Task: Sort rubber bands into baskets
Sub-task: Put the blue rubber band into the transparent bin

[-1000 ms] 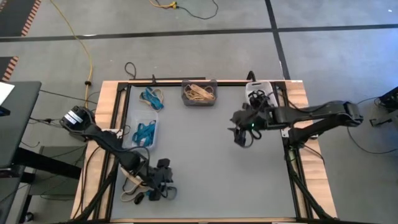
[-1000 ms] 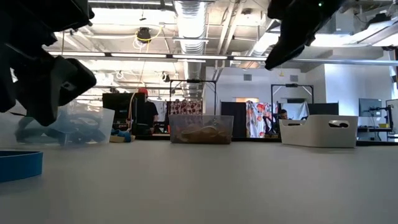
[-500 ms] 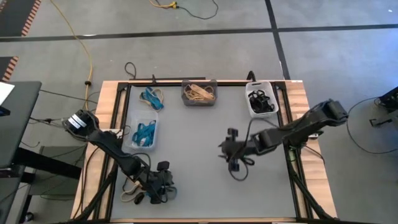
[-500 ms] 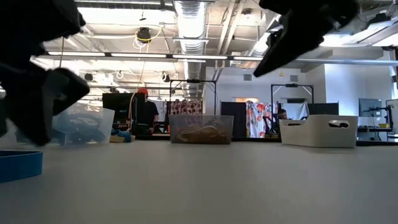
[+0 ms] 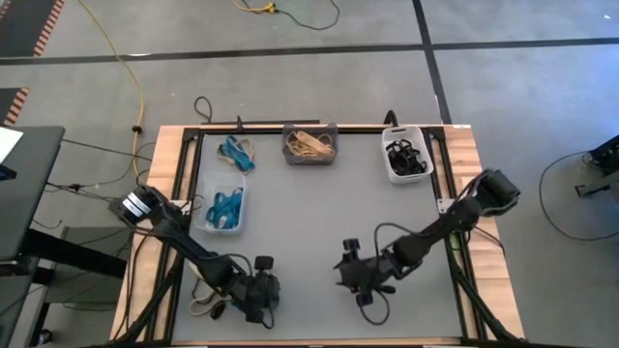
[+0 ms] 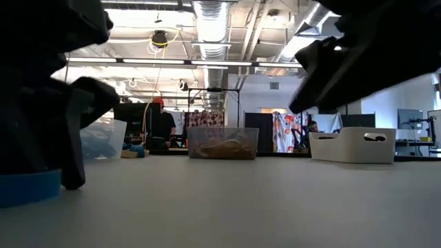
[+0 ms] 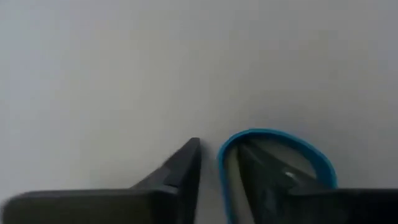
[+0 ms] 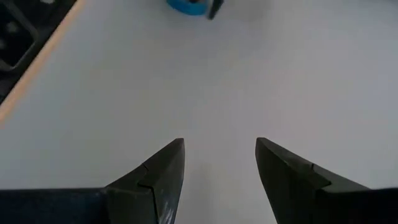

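The high view looks straight down on the whole table [image 5: 319, 222]. The low view sits at table-top height, facing the far edge's baskets [image 6: 222, 142]. Both wrist views look close onto tabletop with a blue band in sight.

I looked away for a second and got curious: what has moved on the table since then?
The right arm swung away from the white basket toward the table's near middle, its fingers open and empty. The left gripper edged along the near edge and set one finger inside a blue band. The three baskets and their bands stayed put.
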Robot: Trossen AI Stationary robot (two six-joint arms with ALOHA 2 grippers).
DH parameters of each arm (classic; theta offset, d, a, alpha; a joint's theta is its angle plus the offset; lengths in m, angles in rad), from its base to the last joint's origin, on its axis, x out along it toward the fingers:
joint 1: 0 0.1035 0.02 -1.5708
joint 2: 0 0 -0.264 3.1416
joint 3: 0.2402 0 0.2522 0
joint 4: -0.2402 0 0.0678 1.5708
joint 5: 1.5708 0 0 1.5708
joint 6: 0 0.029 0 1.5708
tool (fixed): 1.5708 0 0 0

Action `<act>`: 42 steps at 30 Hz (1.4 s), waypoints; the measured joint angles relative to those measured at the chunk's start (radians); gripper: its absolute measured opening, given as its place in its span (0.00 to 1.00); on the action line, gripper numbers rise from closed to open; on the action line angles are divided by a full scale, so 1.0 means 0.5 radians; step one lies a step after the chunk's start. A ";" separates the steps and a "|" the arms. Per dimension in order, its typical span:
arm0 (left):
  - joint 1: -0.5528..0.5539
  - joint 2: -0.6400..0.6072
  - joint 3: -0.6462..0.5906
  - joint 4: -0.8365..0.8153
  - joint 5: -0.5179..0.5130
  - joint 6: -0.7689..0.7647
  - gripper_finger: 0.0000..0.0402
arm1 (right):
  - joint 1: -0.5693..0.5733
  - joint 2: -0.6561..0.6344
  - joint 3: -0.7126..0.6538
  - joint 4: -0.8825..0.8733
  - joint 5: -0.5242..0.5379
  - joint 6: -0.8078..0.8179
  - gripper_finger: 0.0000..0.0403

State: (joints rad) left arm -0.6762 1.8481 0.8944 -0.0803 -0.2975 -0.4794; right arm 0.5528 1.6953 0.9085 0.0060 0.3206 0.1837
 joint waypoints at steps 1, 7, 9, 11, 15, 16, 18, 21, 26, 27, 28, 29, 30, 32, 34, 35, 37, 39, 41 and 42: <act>-0.002 0.026 0.053 -0.063 -0.003 0.033 0.19 | 0.022 0.023 0.000 0.018 -0.001 0.000 0.56; -0.014 0.071 0.303 -0.382 -0.022 0.115 0.01 | 0.134 0.093 0.000 0.151 0.001 0.000 0.56; -0.023 0.066 0.389 -0.548 -0.083 0.168 0.00 | 0.154 0.093 0.000 0.177 0.007 -0.001 0.56; -0.027 0.053 0.508 -0.731 -0.172 0.193 0.00 | 0.171 0.093 0.000 0.208 0.045 -0.001 0.56; -0.027 0.040 0.745 -1.215 -0.366 0.204 0.00 | 0.205 0.093 0.000 0.227 0.126 -0.010 0.56; -0.026 0.042 0.795 -1.325 -0.398 0.202 0.00 | 0.208 0.093 0.000 0.227 0.150 -0.010 0.56; -0.025 0.042 0.902 -1.520 -0.440 0.196 0.00 | 0.217 0.093 0.000 0.230 0.182 -0.010 0.56; -0.025 0.040 1.046 -1.794 -0.466 0.150 0.00 | 0.219 0.092 0.000 0.234 0.208 -0.009 0.56; -0.042 0.039 1.257 -2.213 -0.509 0.030 0.00 | 0.217 0.092 0.000 0.233 0.215 -0.001 0.56; -0.048 0.039 1.296 -2.300 -0.525 0.002 0.00 | 0.217 0.092 0.000 0.233 0.215 -0.001 0.56; -0.051 0.039 1.332 -2.367 -0.536 -0.023 0.00 | 0.217 0.092 0.000 0.233 0.215 -0.001 0.56; -0.051 0.039 1.371 -2.439 -0.545 -0.051 0.00 | 0.217 0.092 0.000 0.234 0.216 -0.001 0.56; -0.053 0.039 1.410 -2.524 -0.556 -0.078 0.00 | 0.218 0.092 0.000 0.235 0.215 -0.001 0.56; -0.063 0.038 1.483 -2.688 -0.585 -0.135 0.00 | 0.217 0.092 0.000 0.237 0.216 -0.001 0.56; -0.062 0.036 1.542 -2.806 -0.621 -0.181 0.00 | 0.217 0.092 0.000 0.238 0.216 0.000 0.56; -0.062 0.036 1.567 -2.886 -0.647 -0.208 0.00 | 0.217 0.092 0.000 0.239 0.216 0.000 0.56; -0.061 0.034 1.602 -2.997 -0.697 -0.274 0.00 | 0.217 0.092 0.000 0.243 0.216 0.000 0.56; -0.049 0.013 1.607 -2.977 -0.722 -0.258 0.00 | 0.217 0.091 0.000 0.244 0.216 0.000 0.56; -0.035 -0.007 1.605 -2.982 -0.756 -0.257 0.00 | 0.217 0.091 0.000 0.244 0.216 0.001 0.56; -0.018 -0.015 1.606 -2.985 -0.776 -0.257 0.00 | 0.217 0.091 0.000 0.245 0.216 0.001 0.56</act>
State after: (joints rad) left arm -0.6853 1.8405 1.6974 -1.5729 -0.6854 -0.6079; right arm 0.6613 1.7409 0.9085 0.1284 0.4286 0.1841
